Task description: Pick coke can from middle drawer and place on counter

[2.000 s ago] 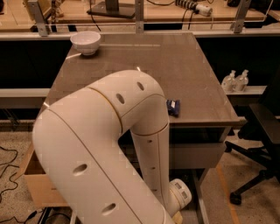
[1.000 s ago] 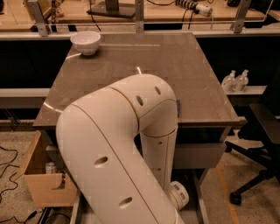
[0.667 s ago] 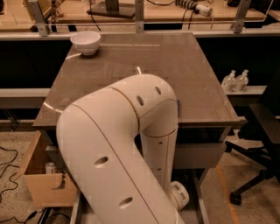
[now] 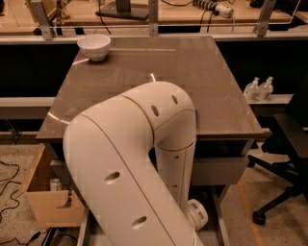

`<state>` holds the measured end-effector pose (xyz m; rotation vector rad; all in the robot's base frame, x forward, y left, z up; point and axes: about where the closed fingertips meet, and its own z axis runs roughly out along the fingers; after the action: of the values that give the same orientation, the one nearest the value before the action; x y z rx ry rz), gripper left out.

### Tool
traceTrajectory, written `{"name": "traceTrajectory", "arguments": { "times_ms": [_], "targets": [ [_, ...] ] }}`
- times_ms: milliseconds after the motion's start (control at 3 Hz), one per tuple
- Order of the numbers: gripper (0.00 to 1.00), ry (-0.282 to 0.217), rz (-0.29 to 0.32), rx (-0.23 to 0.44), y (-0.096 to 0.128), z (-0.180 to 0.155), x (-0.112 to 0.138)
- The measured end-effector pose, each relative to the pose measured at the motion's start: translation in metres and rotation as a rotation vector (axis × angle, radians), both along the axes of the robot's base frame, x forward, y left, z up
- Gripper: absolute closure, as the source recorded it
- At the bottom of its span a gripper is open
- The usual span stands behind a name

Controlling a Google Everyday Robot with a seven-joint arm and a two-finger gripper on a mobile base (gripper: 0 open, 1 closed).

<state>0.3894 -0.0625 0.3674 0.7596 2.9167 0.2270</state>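
The counter is the glossy grey-brown top with a pale arc, filling the middle of the camera view. My big white arm bends down over its front edge and reaches low in front of the cabinet. My gripper is out of view, hidden below and behind the arm. The coke can and the middle drawer's floor are hidden by the arm. A grey drawer front shows under the counter at the right of the arm.
A white bowl stands at the counter's back left corner. A wooden bench with metal posts runs behind. A cardboard box sits on the floor at left. An office chair and two bottles are at right.
Since two seconds ago the arm's elbow has swung right over the counter's front edge, covering the dark-blue wrapper. Over the last second it has hardly moved.
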Motion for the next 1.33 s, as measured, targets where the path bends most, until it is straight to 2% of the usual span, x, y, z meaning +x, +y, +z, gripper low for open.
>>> {"name": "traceTrajectory", "arguments": {
  "times_ms": [333,667,1000,1333],
  "targets": [
    [0.95,-0.001,0.009,-0.001,0.0000,-0.0002,0.0000],
    [1.00,-0.002,0.014,-0.002,0.0001,-0.0003,0.0000],
    [1.00,-0.003,0.014,-0.001,-0.0003,0.0000,0.0000],
    [1.00,-0.050,0.023,0.021,-0.0097,0.0074,-0.0002]
  ]
}}
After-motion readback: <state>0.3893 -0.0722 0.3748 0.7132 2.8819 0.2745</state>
